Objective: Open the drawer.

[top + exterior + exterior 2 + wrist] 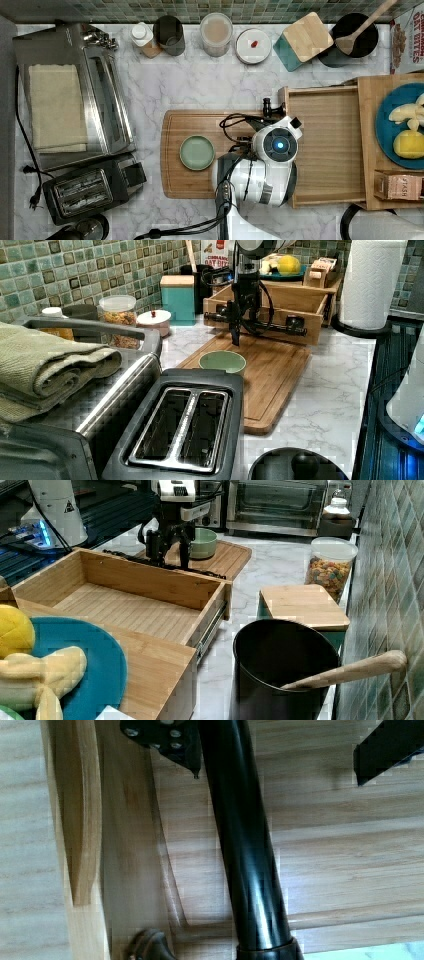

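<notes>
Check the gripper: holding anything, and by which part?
Nothing clamped. The gripper is open, fingers straddling the drawer's black bar handle: one finger beside the bar, the other clear of it.

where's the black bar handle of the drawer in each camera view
Top view: the black bar handle shows as a short stub at the drawer's front corner, beside the arm.
Left view: it runs across the drawer's front, behind the gripper.
Right view: it lies along the drawer's far front edge, under the gripper.
Wrist view: a thick black bar between the fingers.
Shared landmark: the green bowl on the cutting board, just beyond the handle.
</notes>
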Robot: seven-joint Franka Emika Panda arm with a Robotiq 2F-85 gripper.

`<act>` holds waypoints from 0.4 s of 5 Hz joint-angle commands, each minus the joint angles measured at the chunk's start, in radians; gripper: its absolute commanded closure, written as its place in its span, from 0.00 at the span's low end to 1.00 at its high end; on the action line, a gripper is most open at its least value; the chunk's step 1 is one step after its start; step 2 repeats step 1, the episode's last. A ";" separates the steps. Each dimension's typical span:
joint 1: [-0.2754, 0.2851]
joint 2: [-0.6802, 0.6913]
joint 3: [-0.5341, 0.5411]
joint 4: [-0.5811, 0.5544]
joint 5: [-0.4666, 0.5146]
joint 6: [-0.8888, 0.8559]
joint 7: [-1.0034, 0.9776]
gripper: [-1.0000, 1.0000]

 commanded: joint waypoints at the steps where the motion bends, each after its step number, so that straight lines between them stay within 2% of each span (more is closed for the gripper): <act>1: 0.124 -0.073 0.122 0.011 0.022 -0.043 0.054 0.00; 2: 0.124 -0.073 0.122 0.011 0.022 -0.043 0.054 0.00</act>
